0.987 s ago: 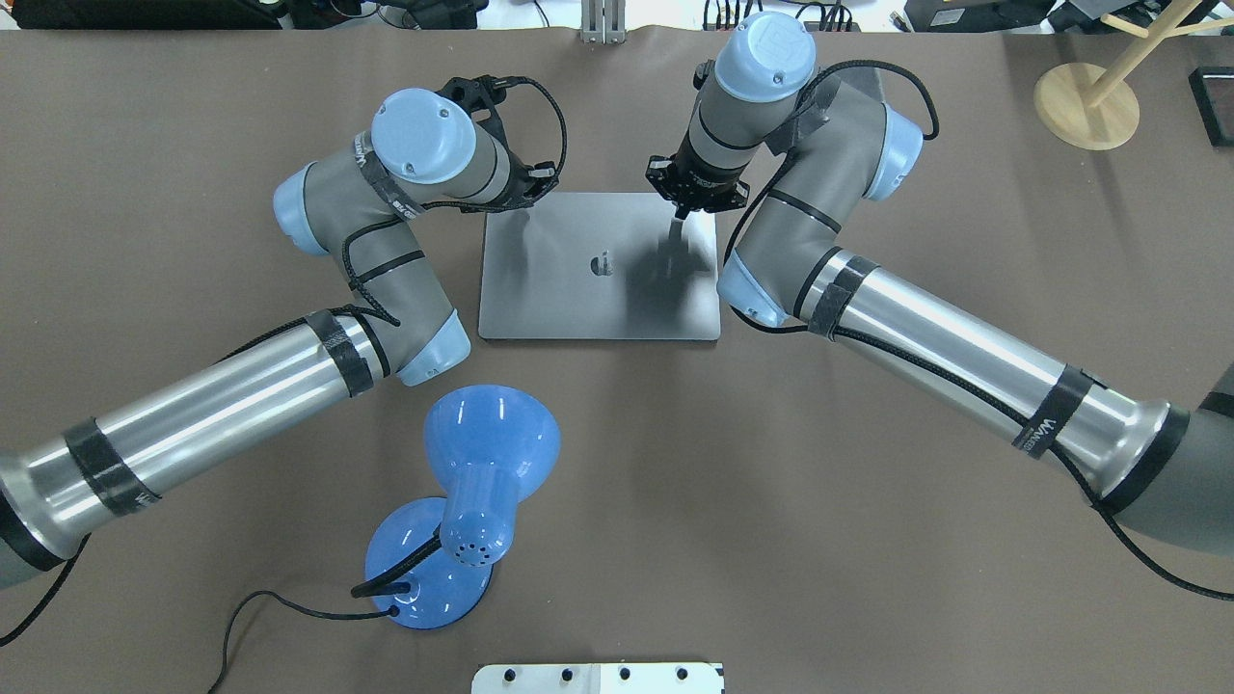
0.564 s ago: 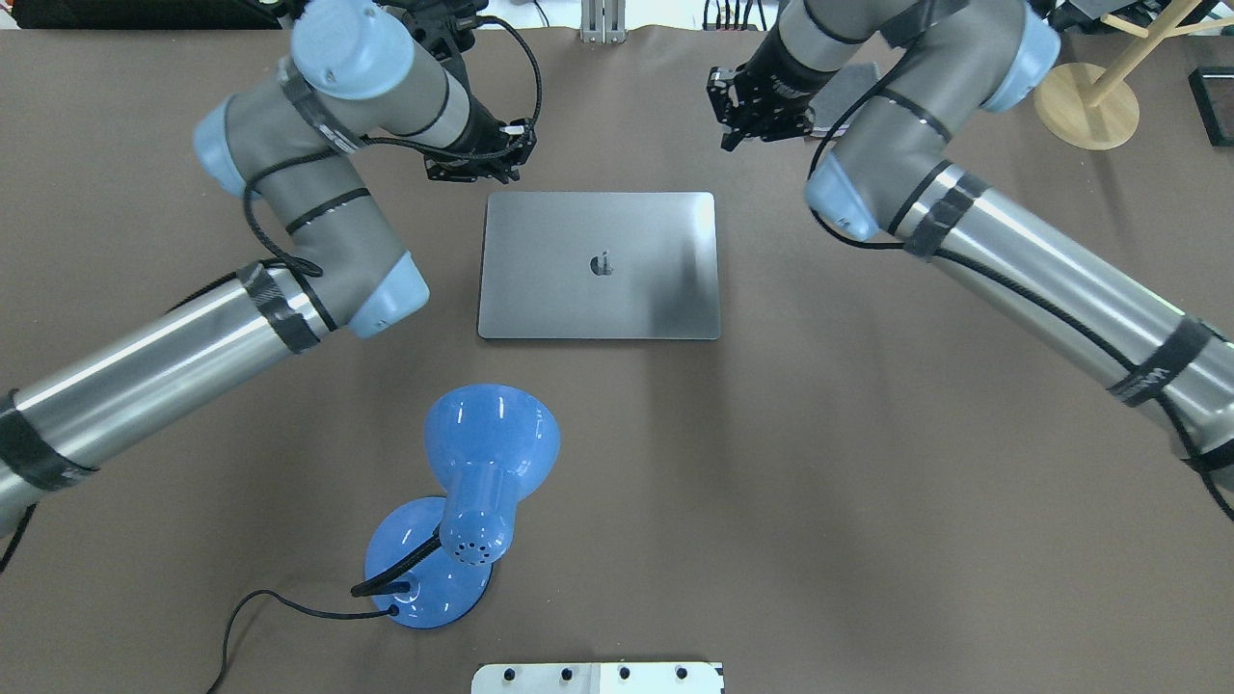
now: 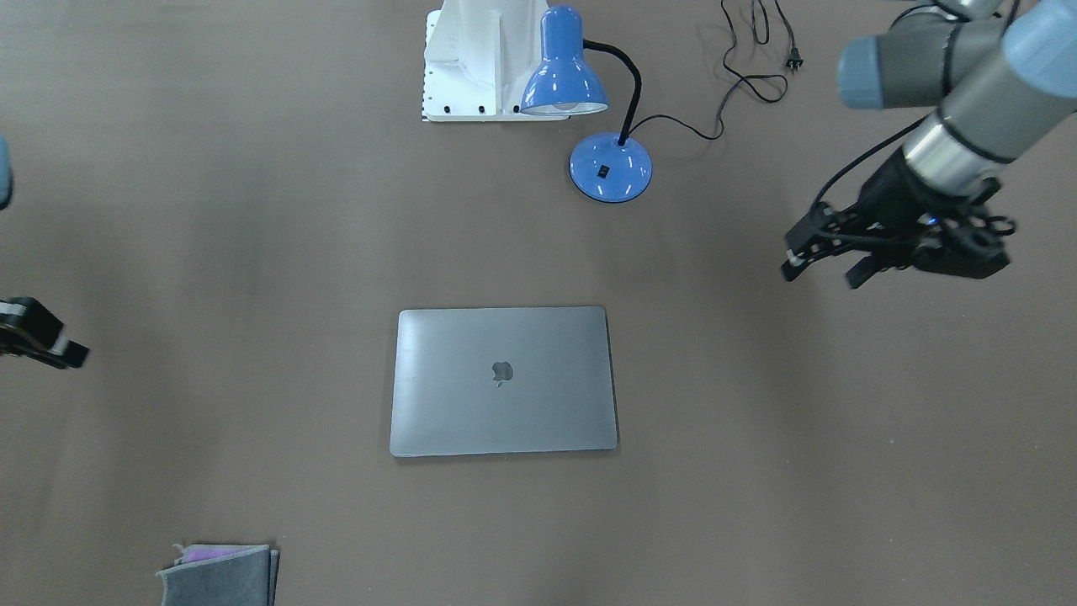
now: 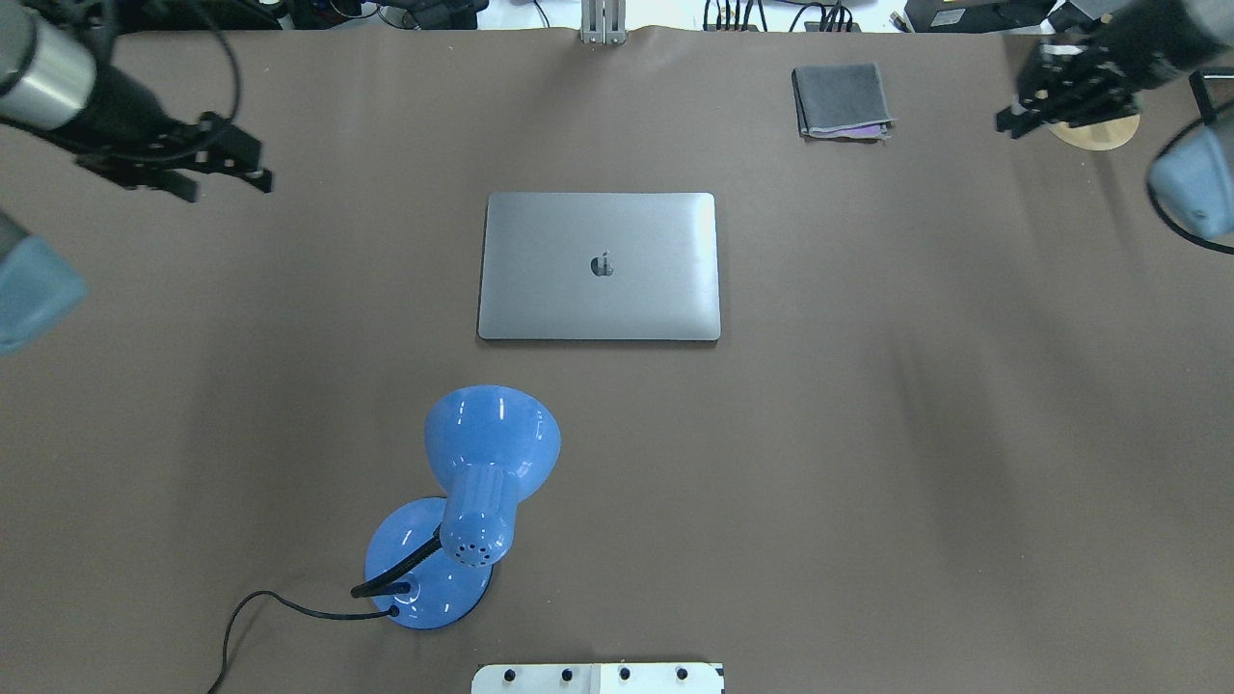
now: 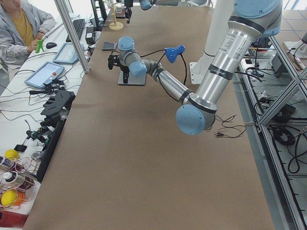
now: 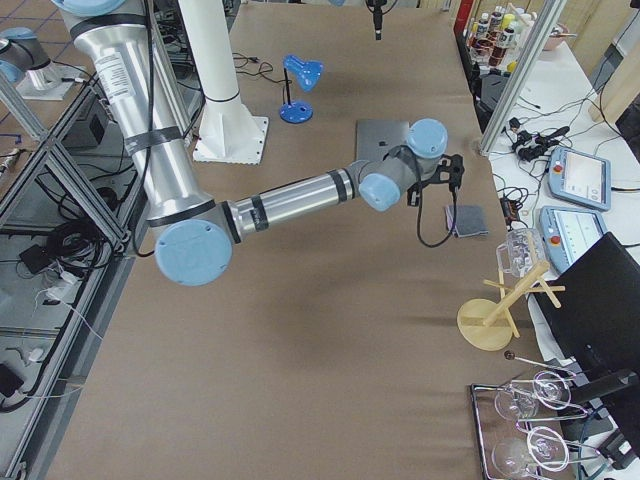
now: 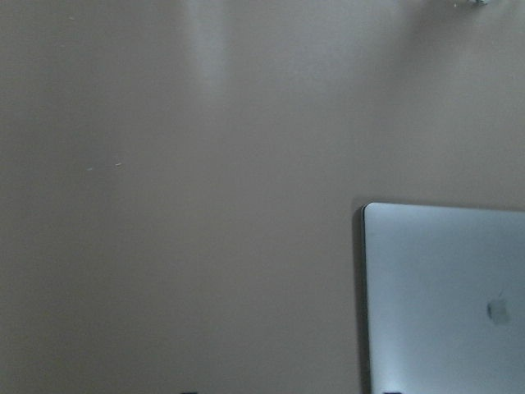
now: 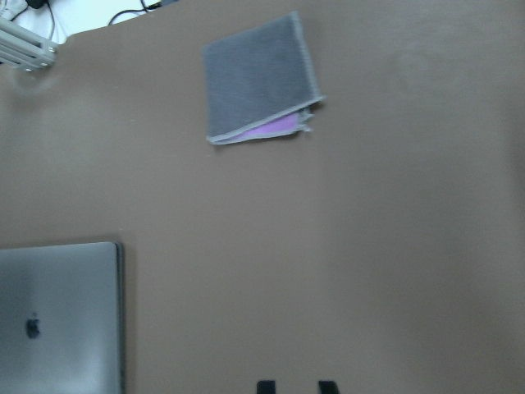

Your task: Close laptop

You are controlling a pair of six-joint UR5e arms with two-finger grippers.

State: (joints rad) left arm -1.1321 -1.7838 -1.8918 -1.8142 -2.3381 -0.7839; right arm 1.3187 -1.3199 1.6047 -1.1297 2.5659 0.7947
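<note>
With the laptop point(image 4: 599, 266) judged closed, only retreat is called for; the left claw point(image 3: 820, 273) is held spread and the right claw point(image 8: 295, 386) nearly shut.

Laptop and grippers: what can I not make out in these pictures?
- laptop: keys and screen, hidden under its shut lid in every view.
- right gripper: front-facing view, the left edge cuts most of it off.
- grey pouch: its contents, right wrist view; only a purple edge shows.

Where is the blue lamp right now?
In the overhead view, the blue lamp stands on the brown table between the closed laptop and the robot's white base, a little to the robot's left.
</note>
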